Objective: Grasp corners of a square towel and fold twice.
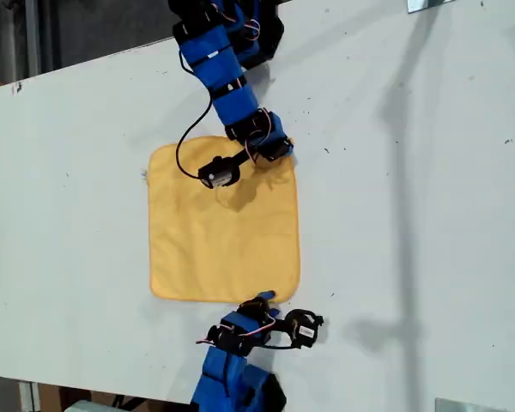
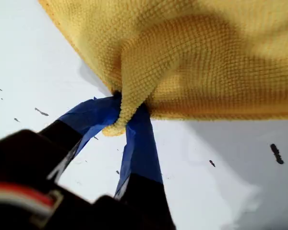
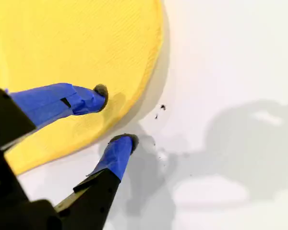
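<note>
towel [image 1: 223, 227]: yellow-orange, pretty much flat on the white table [image 1: 412, 197], roughly mid-table in the exterior view, a bit toward that view's left

my first gripper [image 2: 127, 117]: clamped tight on a bunched-up corner [image 2: 134, 93] of the towel, cloth squeezed between the two blue-taped fingers [image 2: 141, 143] and puckered up around them

first arm in the exterior view: looks like the one reaching in from the top, gripper [image 1: 275, 148] at the towel's top-right corner in that view

my second gripper [image 3: 116, 119]: jaws spread, holding nothing; one blue finger [image 3: 81, 99] sits over the yellow cloth, the other over bare table just off the hem, so it straddles a rounded corner [image 3: 151, 57]

second arm in the exterior view: comes up from the bottom edge, gripper [image 1: 264, 300] at the towel's lower hem near its bottom-right corner

touching or hovering there: can't tell

table: a few small dark specks [image 3: 159, 111] near that corner
</note>
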Robot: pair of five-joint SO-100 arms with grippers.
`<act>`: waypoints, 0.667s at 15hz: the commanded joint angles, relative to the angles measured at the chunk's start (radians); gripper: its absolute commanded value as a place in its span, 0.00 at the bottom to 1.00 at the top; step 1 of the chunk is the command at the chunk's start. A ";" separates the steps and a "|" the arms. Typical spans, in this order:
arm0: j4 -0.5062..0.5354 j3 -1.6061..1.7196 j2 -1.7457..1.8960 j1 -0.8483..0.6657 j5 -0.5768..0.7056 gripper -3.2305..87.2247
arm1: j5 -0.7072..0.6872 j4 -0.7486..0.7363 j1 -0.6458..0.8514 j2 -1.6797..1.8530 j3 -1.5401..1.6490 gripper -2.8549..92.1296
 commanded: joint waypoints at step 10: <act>0.064 -0.428 -0.321 0.087 -0.012 0.00 | -0.006 0.005 0.003 0.023 0.015 0.03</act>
